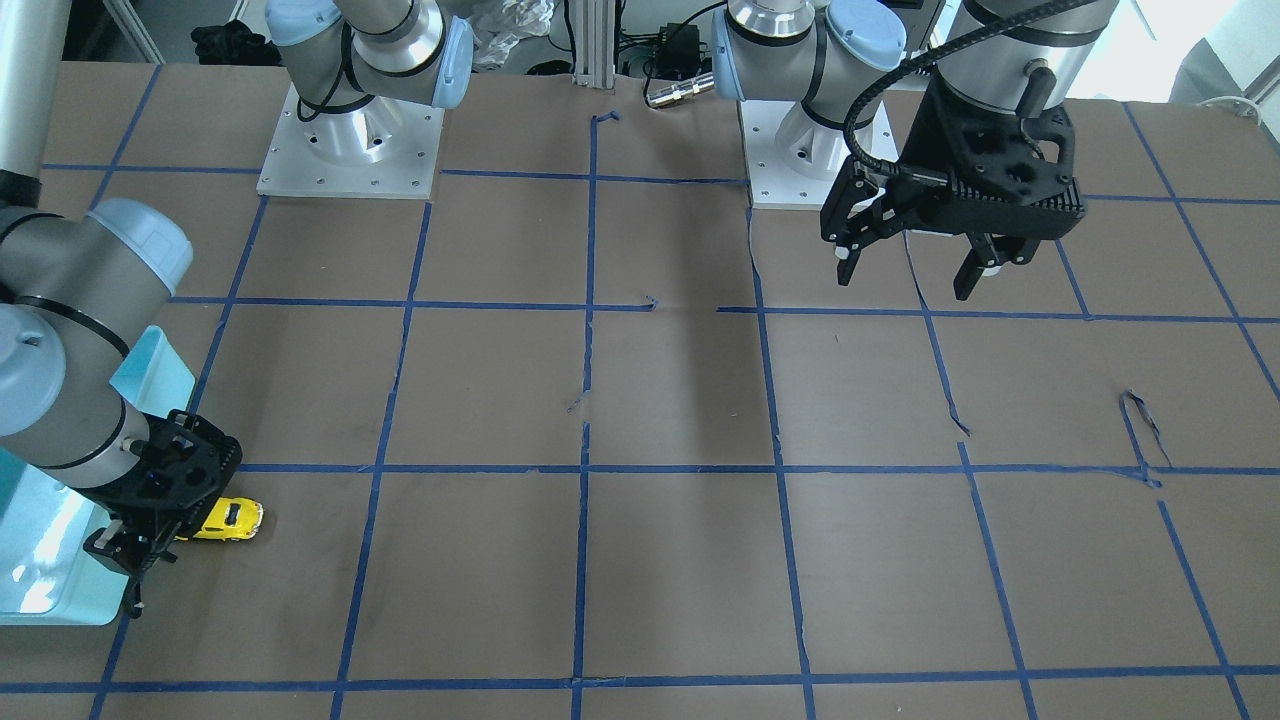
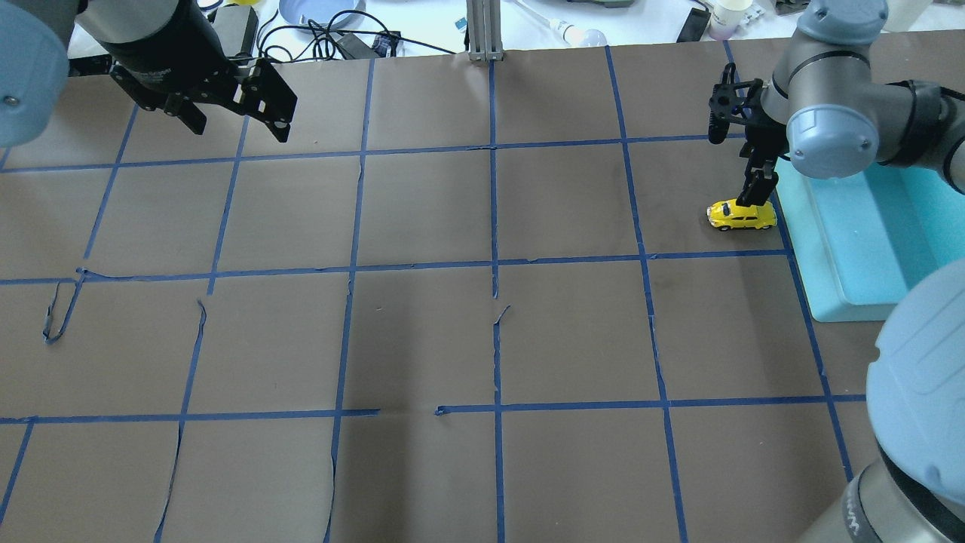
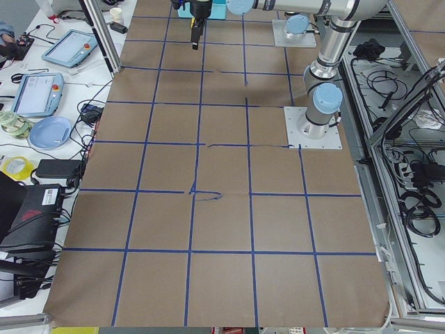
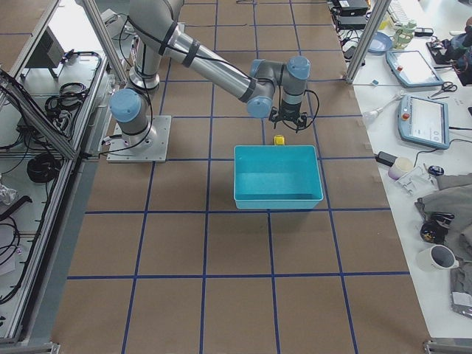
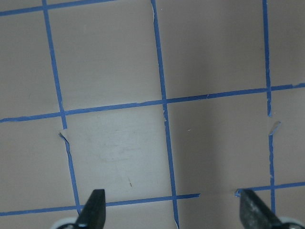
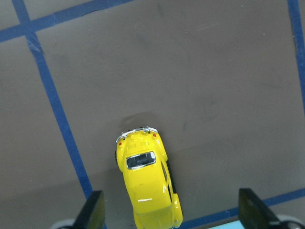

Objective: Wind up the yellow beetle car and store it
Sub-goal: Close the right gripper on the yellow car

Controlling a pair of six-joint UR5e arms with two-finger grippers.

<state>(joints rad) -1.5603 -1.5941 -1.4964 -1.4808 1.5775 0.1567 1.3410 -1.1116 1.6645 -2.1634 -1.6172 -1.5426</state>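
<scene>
The yellow beetle car (image 2: 742, 215) stands on its wheels on the brown table, just beside the teal bin (image 2: 844, 309). It also shows in the front view (image 1: 232, 519), the right-side view (image 4: 279, 139) and the right wrist view (image 6: 147, 186). My right gripper (image 2: 754, 197) hangs straight above the car with its jaws open. In the right wrist view the gripper (image 6: 174, 214) has the car between its fingertips, nearer the left one, and not touching either. My left gripper (image 2: 240, 130) is open and empty, high over the far left of the table (image 5: 172, 210).
The teal bin (image 4: 279, 200) is open-topped, looks empty, and sits at the table's right end under my right arm. Blue tape lines grid the brown table cover (image 2: 494, 226). Both arm bases (image 1: 350, 150) stand at the robot's edge of the table.
</scene>
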